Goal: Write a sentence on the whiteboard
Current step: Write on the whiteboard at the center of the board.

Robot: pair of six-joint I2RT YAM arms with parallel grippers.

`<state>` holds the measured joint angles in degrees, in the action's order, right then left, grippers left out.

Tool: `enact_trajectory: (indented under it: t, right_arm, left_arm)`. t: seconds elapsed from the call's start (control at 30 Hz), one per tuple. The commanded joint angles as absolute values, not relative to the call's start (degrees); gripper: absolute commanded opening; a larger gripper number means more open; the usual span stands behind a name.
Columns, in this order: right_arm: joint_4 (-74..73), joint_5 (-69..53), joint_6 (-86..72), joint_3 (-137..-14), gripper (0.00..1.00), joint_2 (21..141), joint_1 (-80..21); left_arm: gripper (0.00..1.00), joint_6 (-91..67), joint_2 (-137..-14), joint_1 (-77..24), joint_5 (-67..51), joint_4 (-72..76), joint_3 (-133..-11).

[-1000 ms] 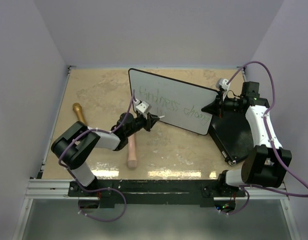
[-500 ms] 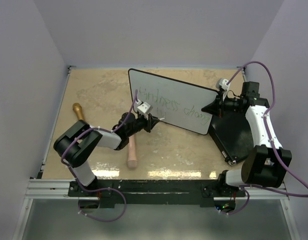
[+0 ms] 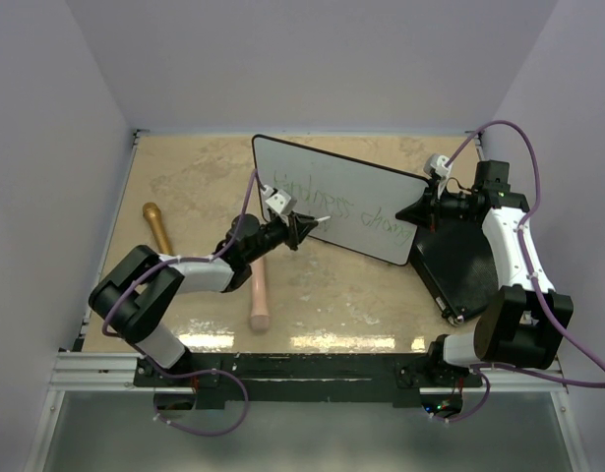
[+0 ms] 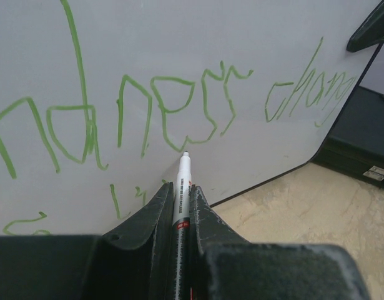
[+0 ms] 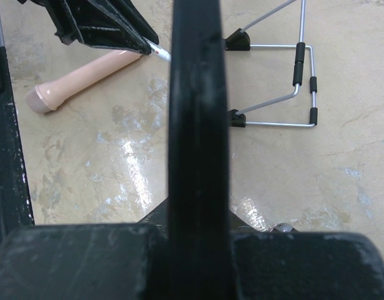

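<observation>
Left gripper (image 4: pixel 181 189) is pinching a marker (image 4: pixel 183 172) under the green sentence (image 4: pixel 179 112) "kindness chang"; right gripper (image 3: pixel 421 208) is clamping the whiteboard (image 3: pixel 366 187)'s edge.

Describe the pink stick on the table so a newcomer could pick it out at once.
Find the whiteboard standing across the middle of the tan table. In front of its left end, partly under the left arm, a pale pink stick lies flat. The only similar thing, another stick further left, is golden brown; this one is pink.
</observation>
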<state>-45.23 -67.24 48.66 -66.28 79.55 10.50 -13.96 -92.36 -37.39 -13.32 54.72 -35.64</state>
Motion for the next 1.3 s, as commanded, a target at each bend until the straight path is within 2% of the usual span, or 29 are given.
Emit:
enact_trajectory:
  t: [0.0, 0.3, 1.27]
  right_arm:
    - [-48.60, -63.11, 48.78, -66.09, 0.00, 79.36, 9.76]
    - [-48.60, -63.19, 48.78, -66.01, 0.00, 79.37, 9.76]
    - [-48.43, -63.19, 48.69, -66.01, 0.00, 79.72, 9.76]
  left_arm:
    - [0.00, -14.24, -88.60, -37.35, -15.02, 58.45, -35.34]
    - [0.00, -14.15, -88.68, -37.44, -17.93, 60.20, -29.53]
    - [0.00, -13.53, -93.52, -39.02, -13.98, 65.56, -27.86]
